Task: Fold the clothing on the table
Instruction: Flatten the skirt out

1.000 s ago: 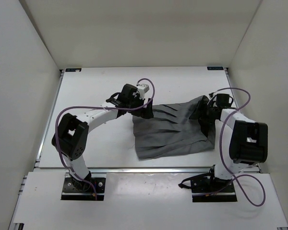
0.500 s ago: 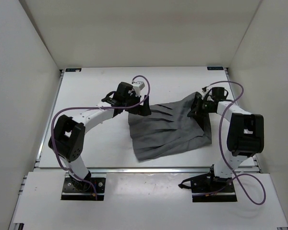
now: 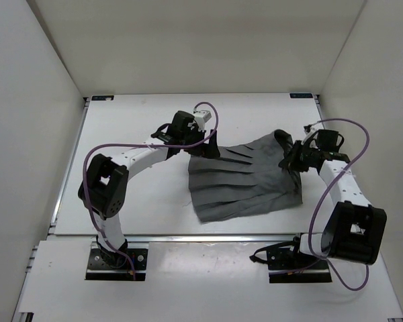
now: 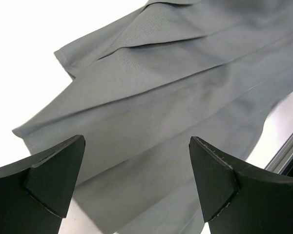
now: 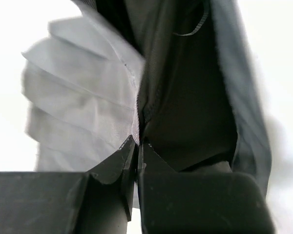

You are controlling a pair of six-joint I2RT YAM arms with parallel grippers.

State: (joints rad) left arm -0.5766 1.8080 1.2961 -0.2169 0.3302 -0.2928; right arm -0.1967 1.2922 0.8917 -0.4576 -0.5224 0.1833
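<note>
Skirt [image 3: 245, 180]: grey, pleated, spread on the white bench [image 3: 138, 201], right of centre, between the two arms. The pleats run roughly left to right, with a darker band at the far right end. The near edge lies flat on the bench; the far right corner is lifted and bunched.

Right gripper [image 3: 290, 161]: at the skirt's far right corner, by the darker band. Jaws clenched on the fabric. In the wrist view a stitched edge runs down into the closed fingertips, with dark cloth hanging on one side and paler, blurred pleats on the other.

Left gripper [image 3: 203, 151]: over the skirt's far left corner. Jaws spread wide, nothing between them. The wrist view shows pleated cloth below and beyond both fingers [image 4: 53, 175]; whether the tips touch it cannot be told.

Walls [image 3: 47, 80]: white, enclosing the bench on three sides.
</note>
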